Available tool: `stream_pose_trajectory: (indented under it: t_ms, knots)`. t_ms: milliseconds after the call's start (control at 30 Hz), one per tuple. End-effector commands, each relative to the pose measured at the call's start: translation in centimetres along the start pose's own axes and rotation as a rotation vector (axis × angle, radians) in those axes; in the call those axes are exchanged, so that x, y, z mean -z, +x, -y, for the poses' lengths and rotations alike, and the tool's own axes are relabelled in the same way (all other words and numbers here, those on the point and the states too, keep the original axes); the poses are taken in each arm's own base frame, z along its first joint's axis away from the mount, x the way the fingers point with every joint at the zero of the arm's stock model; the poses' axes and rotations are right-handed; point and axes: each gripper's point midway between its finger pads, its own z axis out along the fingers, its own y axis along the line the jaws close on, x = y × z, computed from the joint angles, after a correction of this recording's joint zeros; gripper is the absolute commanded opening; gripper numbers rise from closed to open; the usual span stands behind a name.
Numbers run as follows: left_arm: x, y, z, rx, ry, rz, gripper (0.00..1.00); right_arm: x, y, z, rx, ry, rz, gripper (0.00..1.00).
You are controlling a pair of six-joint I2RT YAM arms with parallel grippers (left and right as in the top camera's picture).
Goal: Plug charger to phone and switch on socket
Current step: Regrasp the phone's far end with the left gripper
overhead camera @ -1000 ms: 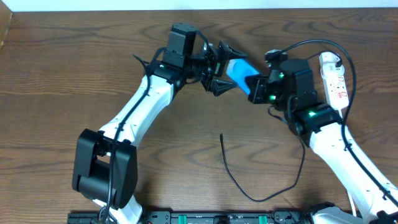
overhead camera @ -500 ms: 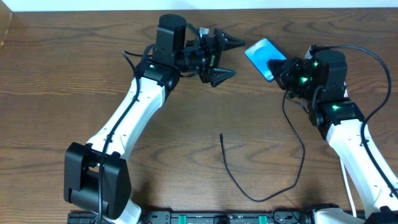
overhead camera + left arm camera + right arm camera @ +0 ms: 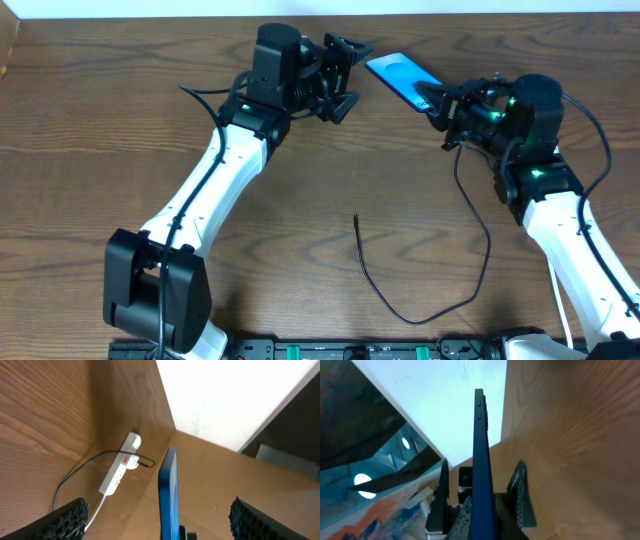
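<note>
The phone [image 3: 400, 74], blue-screened, hangs above the table's back edge with my right gripper [image 3: 437, 97] shut on its lower end. In the right wrist view it shows edge-on [image 3: 480, 450] between the gripper's [image 3: 482, 515] pads. My left gripper [image 3: 352, 75] is open, its tips just left of the phone and apart from it; its wrist view shows the phone's edge [image 3: 169, 491] standing between the spread fingers of the gripper [image 3: 160, 522]. The charger [image 3: 487, 250] lies loose on the table, its free tip at the centre. The socket [image 3: 120, 470] lies on the wood beyond the phone; my right arm hides it from overhead.
A thin black cable [image 3: 95, 457] arcs over the socket, and a white cord [image 3: 97, 505] leaves its near end. The table's back edge [image 3: 200, 14] meets a white wall just behind both grippers. My right arm [image 3: 560, 230] crosses the right side.
My right gripper has carried the phone away from the left gripper's fingers, right and then toward the back edge. My left gripper swung back to face it and stayed open.
</note>
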Motion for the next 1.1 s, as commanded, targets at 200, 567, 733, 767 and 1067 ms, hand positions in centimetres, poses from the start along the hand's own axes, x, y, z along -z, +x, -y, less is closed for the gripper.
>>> stream_pose_trajectory:
  t_ms: [200, 567, 733, 767, 1067]
  knots:
    - [0.0, 0.2, 1.8, 0.093, 0.044, 0.066, 0.89, -1.0, 4.2, -1.0, -0.069, -0.019, -0.113, 0.01]
    - [0.0, 0.2, 1.8, 0.099, 0.044, 0.066, 0.88, -1.4, 6.2, -1.1, -0.083, -0.023, -0.160, 0.01]
    - [0.0, 0.2, 1.8, 0.098, 0.044, 0.065, 0.75, -1.5, 6.3, -1.1, -0.082, -0.021, -0.163, 0.01]
    - [0.0, 0.2, 1.8, 0.098, 0.044, 0.065, 0.71, -1.5, 6.3, -1.1, -0.082, -0.021, -0.163, 0.01]
    - [0.0, 0.2, 1.8, 0.098, 0.044, 0.065, 0.40, -1.5, 6.6, -1.0, -0.081, -0.017, -0.176, 0.01]
